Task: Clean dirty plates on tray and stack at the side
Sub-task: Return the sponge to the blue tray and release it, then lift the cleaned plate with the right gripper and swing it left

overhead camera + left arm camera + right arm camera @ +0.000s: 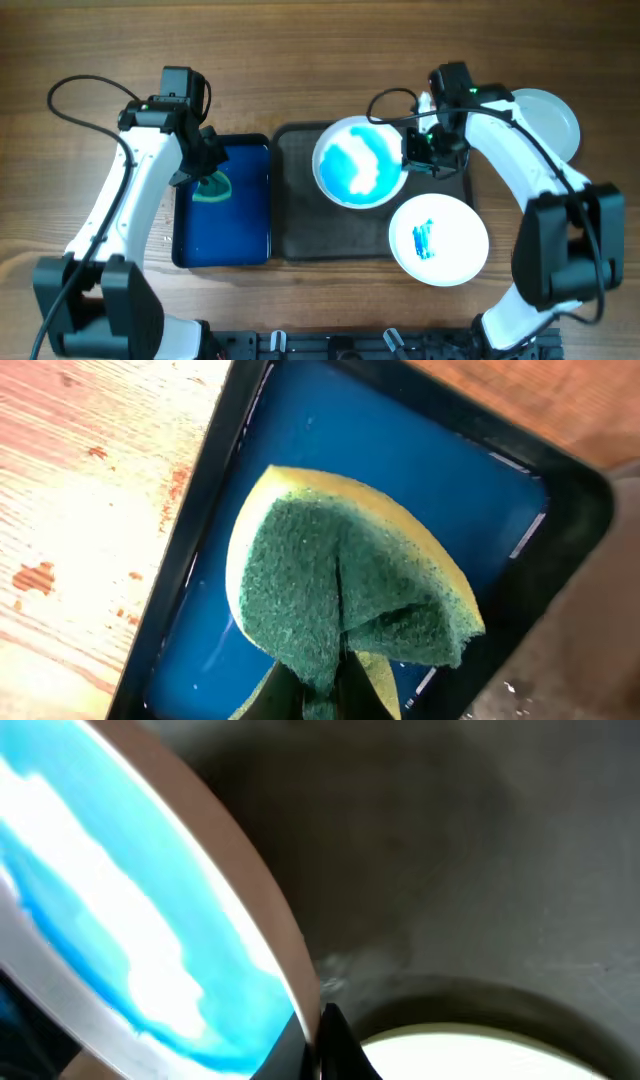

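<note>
A white plate smeared with blue (358,162) is held tilted above the dark tray (296,210). My right gripper (418,150) is shut on its right rim; the wrist view shows the rim (240,900) pinched between the fingers (318,1038). A second white plate with a small blue smear (438,240) lies at the tray's right end, and its edge shows in the right wrist view (480,1055). My left gripper (205,172) is shut on a folded green and yellow sponge (345,585) over the blue water tray (222,225).
A clean white plate (545,120) sits on the table at the far right, behind my right arm. The blue tray's rim (200,520) borders bare wood on the left. Cables run along my arms.
</note>
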You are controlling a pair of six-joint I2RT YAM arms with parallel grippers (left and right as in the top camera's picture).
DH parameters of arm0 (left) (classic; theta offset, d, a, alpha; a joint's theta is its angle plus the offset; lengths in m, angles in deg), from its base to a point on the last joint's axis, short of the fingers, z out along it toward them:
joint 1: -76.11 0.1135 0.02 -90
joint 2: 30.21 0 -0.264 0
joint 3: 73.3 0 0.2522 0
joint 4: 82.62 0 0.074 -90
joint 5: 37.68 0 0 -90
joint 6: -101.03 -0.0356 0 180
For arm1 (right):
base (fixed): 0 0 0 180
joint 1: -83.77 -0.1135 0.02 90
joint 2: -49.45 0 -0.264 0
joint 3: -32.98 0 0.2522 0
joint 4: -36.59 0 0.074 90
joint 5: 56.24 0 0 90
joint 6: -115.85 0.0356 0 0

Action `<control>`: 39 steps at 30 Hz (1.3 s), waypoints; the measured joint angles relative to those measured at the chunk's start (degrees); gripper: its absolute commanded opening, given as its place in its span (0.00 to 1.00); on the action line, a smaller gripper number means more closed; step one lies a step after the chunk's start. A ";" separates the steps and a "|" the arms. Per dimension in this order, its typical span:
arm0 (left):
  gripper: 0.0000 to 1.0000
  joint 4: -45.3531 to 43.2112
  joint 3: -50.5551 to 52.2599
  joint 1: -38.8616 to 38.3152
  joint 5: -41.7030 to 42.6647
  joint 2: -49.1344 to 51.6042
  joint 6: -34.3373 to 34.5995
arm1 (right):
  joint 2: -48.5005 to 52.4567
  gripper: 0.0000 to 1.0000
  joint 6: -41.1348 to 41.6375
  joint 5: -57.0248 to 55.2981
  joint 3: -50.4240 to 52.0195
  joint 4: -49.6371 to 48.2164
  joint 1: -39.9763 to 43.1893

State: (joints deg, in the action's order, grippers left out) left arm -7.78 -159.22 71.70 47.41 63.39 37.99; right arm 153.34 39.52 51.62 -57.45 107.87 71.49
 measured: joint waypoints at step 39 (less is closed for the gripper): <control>1.00 6.29 -1.38 19.98 0.94 -20.28 1.81 | -1.90 0.04 -0.07 -8.00 -11.52 -1.14 -22.40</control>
State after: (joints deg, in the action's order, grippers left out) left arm -1.48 -160.59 91.68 48.35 43.11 39.81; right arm 151.44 39.46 43.63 -68.97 106.73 49.09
